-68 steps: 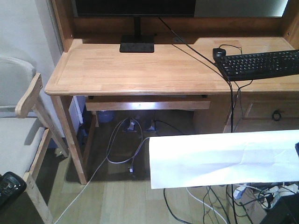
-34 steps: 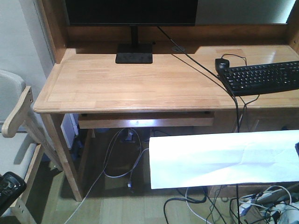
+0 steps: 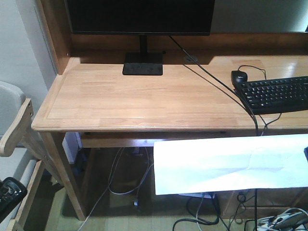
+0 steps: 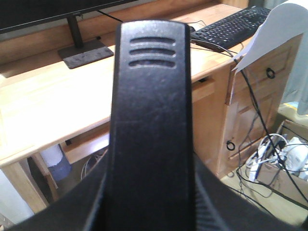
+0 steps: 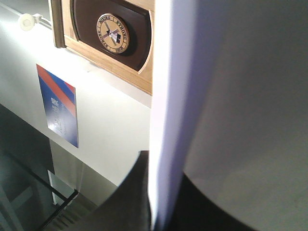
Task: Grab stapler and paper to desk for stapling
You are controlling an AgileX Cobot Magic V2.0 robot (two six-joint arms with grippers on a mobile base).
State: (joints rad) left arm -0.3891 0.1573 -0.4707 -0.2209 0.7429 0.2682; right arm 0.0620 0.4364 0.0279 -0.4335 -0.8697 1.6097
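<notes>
Stapler fills the left wrist view, black top with three moulded ridges at its far end, and the counter lies beyond it. So it's off the wood, carried in the air short of the near edge. Left end effector is closed around it, dark fingers hugging the body from both sides low in the frame. Over to the paper: the white sheet hangs wide in the air in front of the counter's right half, clear of the wood, a faint crease running across it. Right end effector has it pinched tight, jaws closed on the sheet, which runs edge-on straight up through the right wrist view. On the counter a monitor stands on its base at the back, and a black keyboard sits at the right with a black mouse just beside its left end. A cable trails across the top and over the front edge. A wooden chair stands at the left, and loose cables lie on the floor beneath.
</notes>
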